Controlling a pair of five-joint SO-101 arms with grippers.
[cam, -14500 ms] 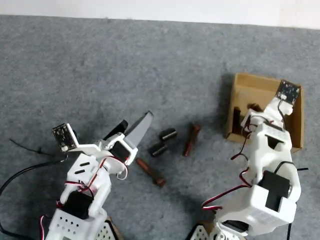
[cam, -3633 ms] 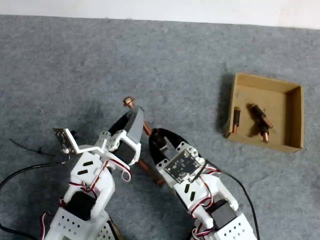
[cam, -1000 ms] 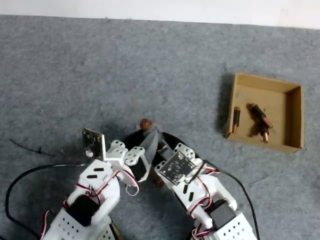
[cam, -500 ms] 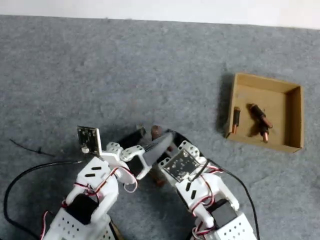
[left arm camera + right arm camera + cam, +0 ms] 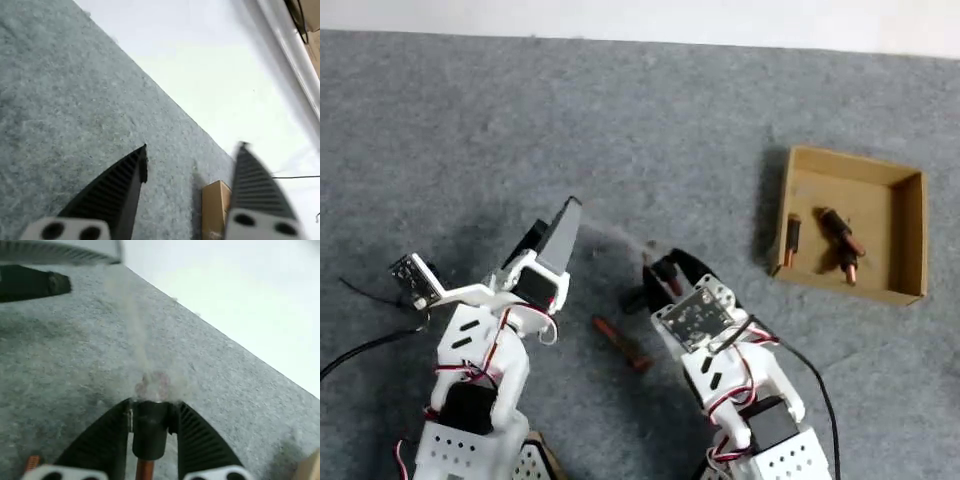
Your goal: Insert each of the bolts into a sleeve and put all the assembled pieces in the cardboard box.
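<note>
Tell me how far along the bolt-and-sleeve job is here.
Done: a few assembled pieces lie in the cardboard box. In hand: the right hand grips a sleeve with a bolt in it; the left hand is open and empty. Left: boxing that piece, plus the loose bolt and sleeve lying on the mat between the arms.
</note>
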